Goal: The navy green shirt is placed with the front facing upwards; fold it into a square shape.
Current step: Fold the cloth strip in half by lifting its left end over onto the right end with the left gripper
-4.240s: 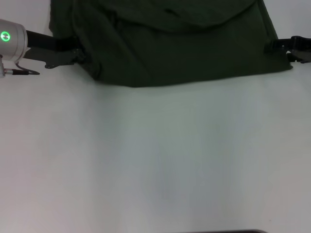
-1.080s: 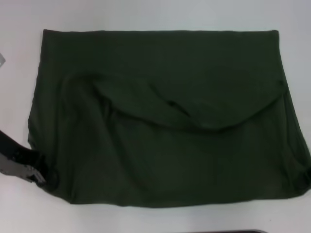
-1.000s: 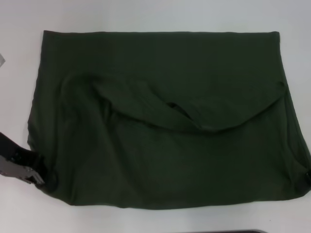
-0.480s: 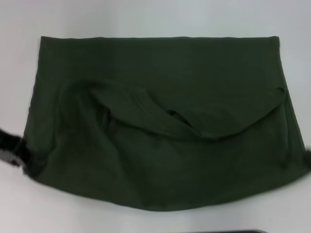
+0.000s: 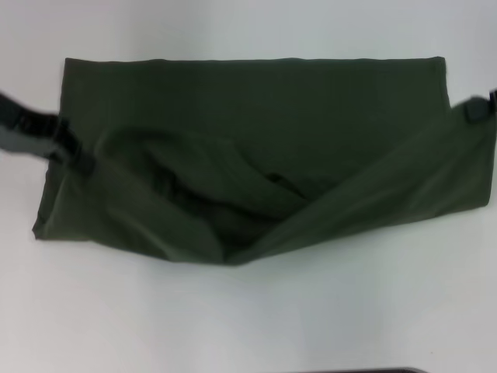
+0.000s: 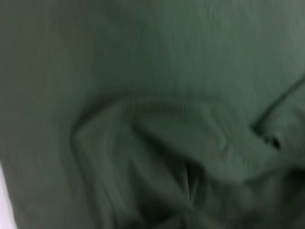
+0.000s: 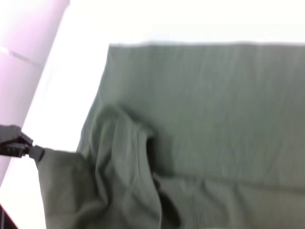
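On the white table [image 5: 248, 311], the near hem of the shirt [image 5: 256, 109] has come up off the surface.
Half a second ago that hem lay flat. Now the left gripper [image 5: 66, 148] and the right gripper [image 5: 483, 107] each hold a near corner, pinched closed, carrying it toward the far edge; the middle sags, so the fold looks only half made.

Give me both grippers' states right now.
Left gripper: shut on the navy green shirt, lifting its near left corner.
Right gripper: shut on the shirt's near right corner, also raised.
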You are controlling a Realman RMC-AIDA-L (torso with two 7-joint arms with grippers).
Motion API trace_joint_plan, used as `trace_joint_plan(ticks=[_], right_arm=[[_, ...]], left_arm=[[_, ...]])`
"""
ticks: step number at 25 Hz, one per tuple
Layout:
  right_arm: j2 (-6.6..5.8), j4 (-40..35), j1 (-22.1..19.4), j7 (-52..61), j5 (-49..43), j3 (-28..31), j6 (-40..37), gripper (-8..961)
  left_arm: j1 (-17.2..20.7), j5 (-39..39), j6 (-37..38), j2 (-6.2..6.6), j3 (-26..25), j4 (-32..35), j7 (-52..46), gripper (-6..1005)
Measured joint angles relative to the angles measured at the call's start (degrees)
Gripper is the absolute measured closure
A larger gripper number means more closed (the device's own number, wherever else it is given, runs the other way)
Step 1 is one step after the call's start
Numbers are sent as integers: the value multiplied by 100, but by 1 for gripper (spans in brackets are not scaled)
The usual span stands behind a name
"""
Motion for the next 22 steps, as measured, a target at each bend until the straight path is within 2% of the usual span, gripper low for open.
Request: trace_joint_plan(ticks=[7,10,14,22], right_arm=[[29,-1,69,176,414,155,664,922],[24,-2,21,230,672,199,959,921],[-2,3,-56,276,864,252,1437,920],[13,51,-274,291,845,183,1855,918]], left_arm=[[-325,35,-1252,-63,15,351,-423,992],[-355,39,-1519,-93,59,353,-562,992],[-391,51,-2362,-167,208,338,-948,991],[-424,74,-3421,-407,209,415,-1032,992]])
